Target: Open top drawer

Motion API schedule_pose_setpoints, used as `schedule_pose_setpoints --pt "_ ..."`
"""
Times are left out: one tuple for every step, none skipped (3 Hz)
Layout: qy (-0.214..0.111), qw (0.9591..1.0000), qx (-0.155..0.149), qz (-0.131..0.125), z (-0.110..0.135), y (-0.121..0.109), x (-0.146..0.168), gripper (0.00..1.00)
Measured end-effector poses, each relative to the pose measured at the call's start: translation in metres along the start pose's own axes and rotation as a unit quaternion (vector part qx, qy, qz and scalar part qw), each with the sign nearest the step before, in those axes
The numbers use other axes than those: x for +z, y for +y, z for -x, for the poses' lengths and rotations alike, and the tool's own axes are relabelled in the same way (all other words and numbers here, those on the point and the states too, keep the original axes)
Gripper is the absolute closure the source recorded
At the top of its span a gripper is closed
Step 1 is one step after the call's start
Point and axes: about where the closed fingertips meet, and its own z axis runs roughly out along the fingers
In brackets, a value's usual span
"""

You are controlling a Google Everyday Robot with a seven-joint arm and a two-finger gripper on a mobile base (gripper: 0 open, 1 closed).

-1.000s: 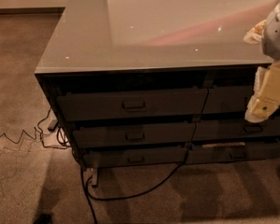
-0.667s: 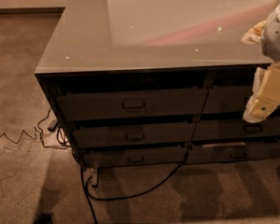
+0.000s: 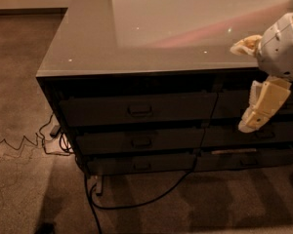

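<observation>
The top drawer (image 3: pixel 136 109) is the upper one in the left column of a dark cabinet. Its tall flat front carries a small rectangular pull handle (image 3: pixel 140 110) at the centre. The front sits flush with the cabinet, so the drawer is closed. My gripper (image 3: pixel 258 112), cream-coloured, hangs downward from the white wrist (image 3: pixel 282 48) at the right. It is in front of the right column of drawers, well to the right of the handle and apart from it.
Two shallower drawers (image 3: pixel 139 142) lie below the top one, and more drawers (image 3: pixel 254 133) are on the right. The cabinet has a glossy top (image 3: pixel 176 28). A black cable (image 3: pixel 136 201) and thin wires (image 3: pixel 19 143) run over the carpet at the cabinet's foot.
My gripper has shifted a little to the left and down. The drawers have not moved.
</observation>
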Motion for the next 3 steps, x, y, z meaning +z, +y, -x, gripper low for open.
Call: schedule_pose_setpoints --pt "-0.031 0.9989 -0.031 0.018 0.011 -0.005 0.027 0.00" --pt "-0.010 0.9956 -0.079 0.050 0.024 0.008 0.065 0.00" --pt "-0.010 0.9956 -0.079 0.050 0.024 0.008 0.065 0.00"
